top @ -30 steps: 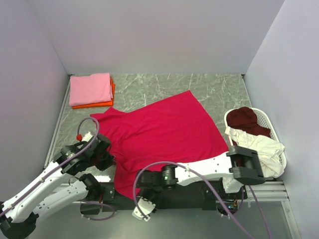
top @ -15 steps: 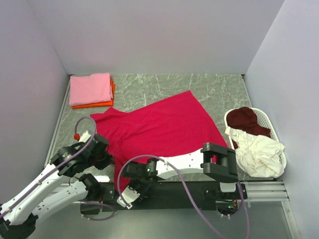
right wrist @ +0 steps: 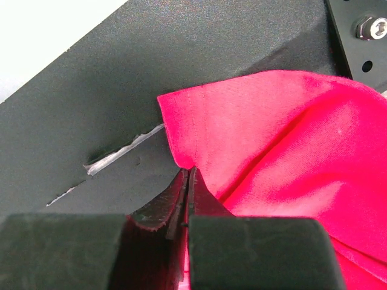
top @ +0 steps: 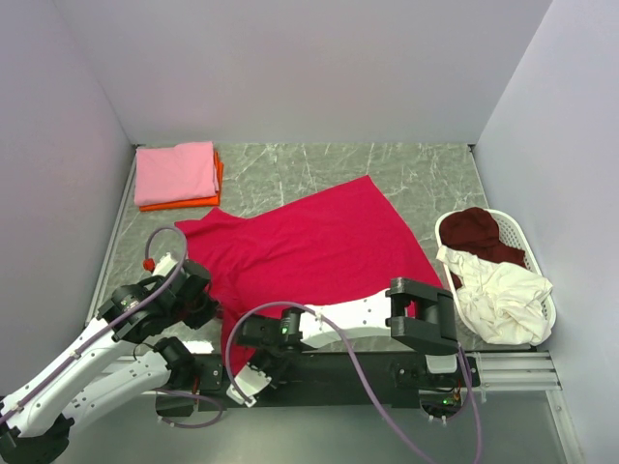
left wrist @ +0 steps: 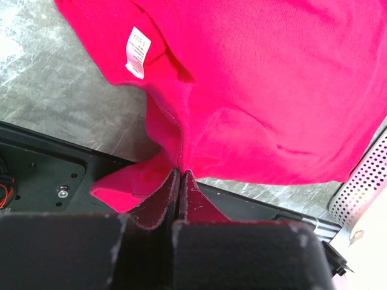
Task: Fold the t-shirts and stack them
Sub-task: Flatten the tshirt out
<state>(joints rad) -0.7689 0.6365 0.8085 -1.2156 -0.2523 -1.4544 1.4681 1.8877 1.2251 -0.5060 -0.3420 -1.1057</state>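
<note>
Two pinches on the crimson t-shirt [top: 319,251], which lies spread across the table [top: 406,174]. The left gripper [left wrist: 179,176] nips bunched fabric near the neck label [left wrist: 138,52], and the right gripper [right wrist: 186,174] clamps just a hem corner over the black base plate [right wrist: 91,90]. Reckon that thin corner slips out on a lift.

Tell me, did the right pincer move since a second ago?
Yes. The right pincer slid left along the near table edge, farther from the white basket, shut on the red t-shirt.
</note>
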